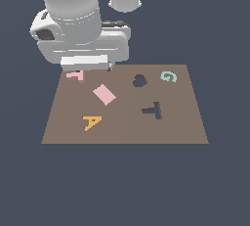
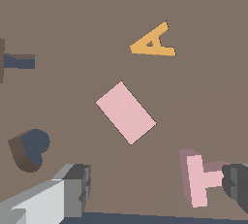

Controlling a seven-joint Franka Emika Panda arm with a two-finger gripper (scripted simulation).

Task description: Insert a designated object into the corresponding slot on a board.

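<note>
The designated object, a small pale-pink T (image 1: 75,76) (image 2: 199,179), lies flat near the board's far corner on the exterior view's left. My gripper (image 1: 93,68) (image 2: 156,184) hovers low over that corner, open, with its fingers wide apart. One dark fingertip (image 2: 236,182) is right at the end of the T's stem; the other finger (image 2: 75,189) stands well off. The brown board (image 1: 127,129) (image 2: 72,24) holds the slot, a dark T-shaped cutout (image 1: 153,110) (image 2: 17,62), toward the exterior view's right, far from the gripper.
A larger pink rectangle (image 1: 104,94) (image 2: 126,112) lies between the T and the slot. An orange A (image 1: 91,122) (image 2: 154,42) sits near the front. A dark heart-like hole (image 1: 139,80) (image 2: 29,148) and a pale teal G (image 1: 168,76) are at the back.
</note>
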